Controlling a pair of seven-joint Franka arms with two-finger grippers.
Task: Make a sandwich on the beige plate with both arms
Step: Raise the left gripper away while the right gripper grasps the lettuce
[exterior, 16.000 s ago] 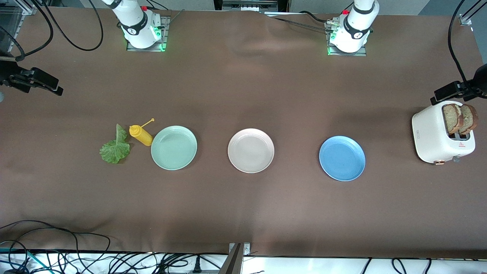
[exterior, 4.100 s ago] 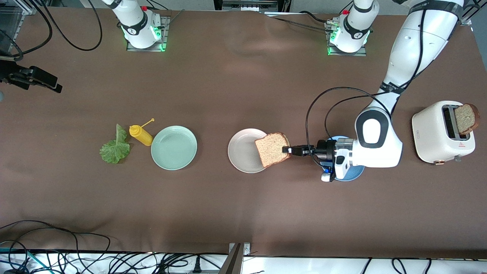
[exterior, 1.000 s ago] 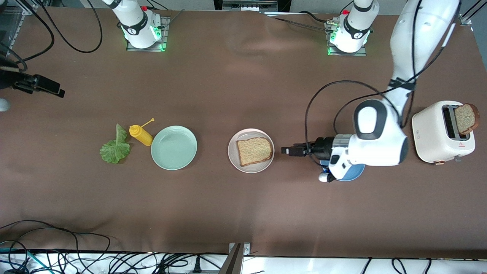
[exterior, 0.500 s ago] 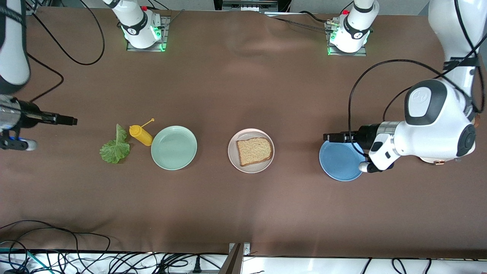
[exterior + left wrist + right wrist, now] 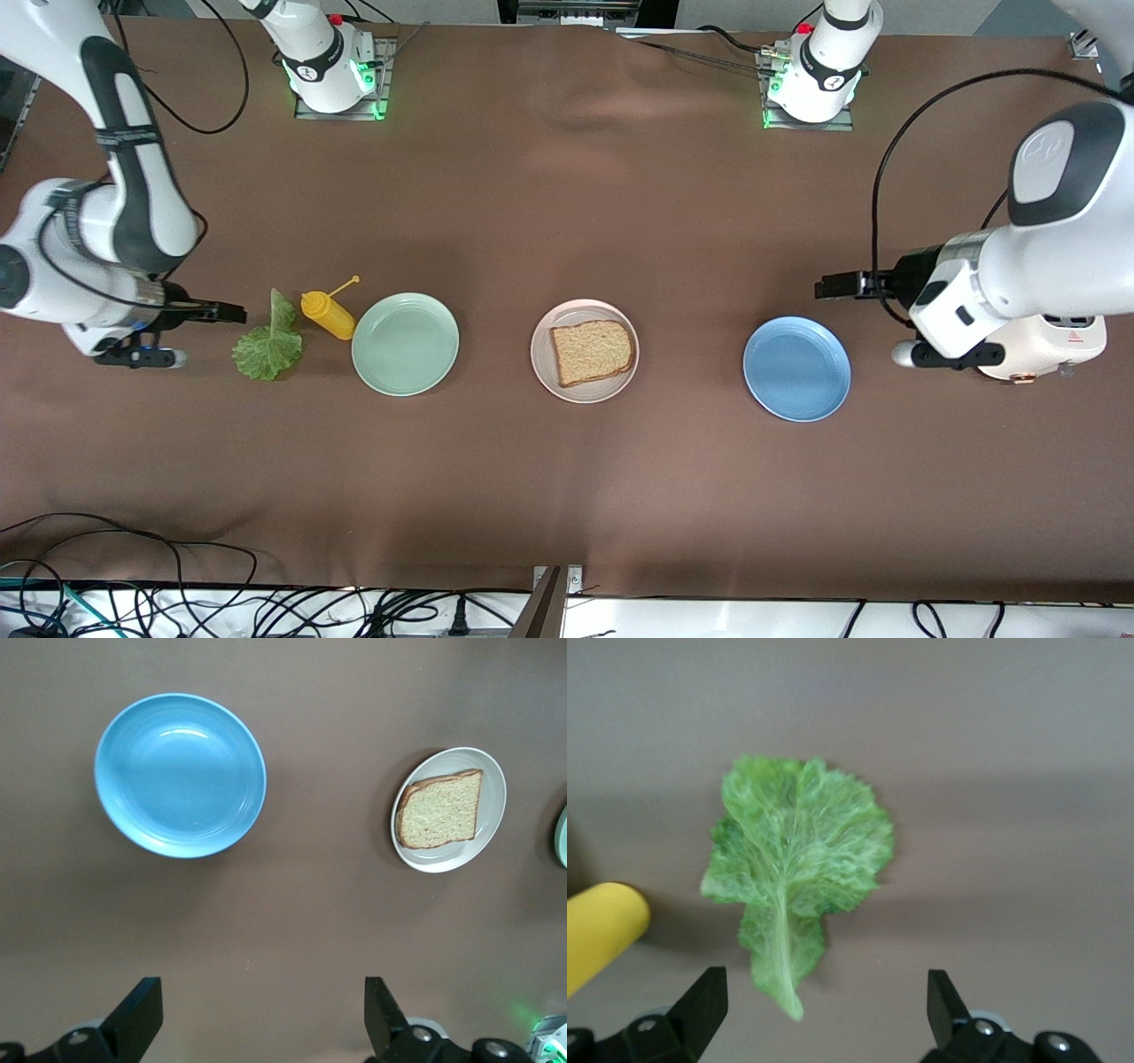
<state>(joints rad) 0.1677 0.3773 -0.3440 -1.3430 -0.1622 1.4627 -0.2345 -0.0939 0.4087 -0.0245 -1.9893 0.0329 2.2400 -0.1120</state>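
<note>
One brown bread slice [image 5: 592, 352] lies flat on the beige plate [image 5: 542, 350]; both also show in the left wrist view, the slice [image 5: 440, 809] on the plate [image 5: 493, 780]. The green lettuce leaf [image 5: 266, 341] lies on the table toward the right arm's end. My right gripper [image 5: 226, 311] is open and empty just beside the leaf; in the right wrist view the leaf [image 5: 797, 868] has its stem end between the open fingers of the gripper [image 5: 824, 1019]. My left gripper [image 5: 833, 285] is open and empty over bare table beside the blue plate. The second slice is hidden.
A yellow squeeze bottle [image 5: 326, 315] lies between the lettuce and a mint-green plate [image 5: 405, 344]. A blue plate [image 5: 796, 369] sits toward the left arm's end. A white toaster [image 5: 1054, 350] is mostly covered by the left arm. Cables run along the table's near edge.
The left arm has drawn back from over the blue plate toward the toaster. The right arm has swung in to the lettuce. The bread slice has stayed on the beige plate.
</note>
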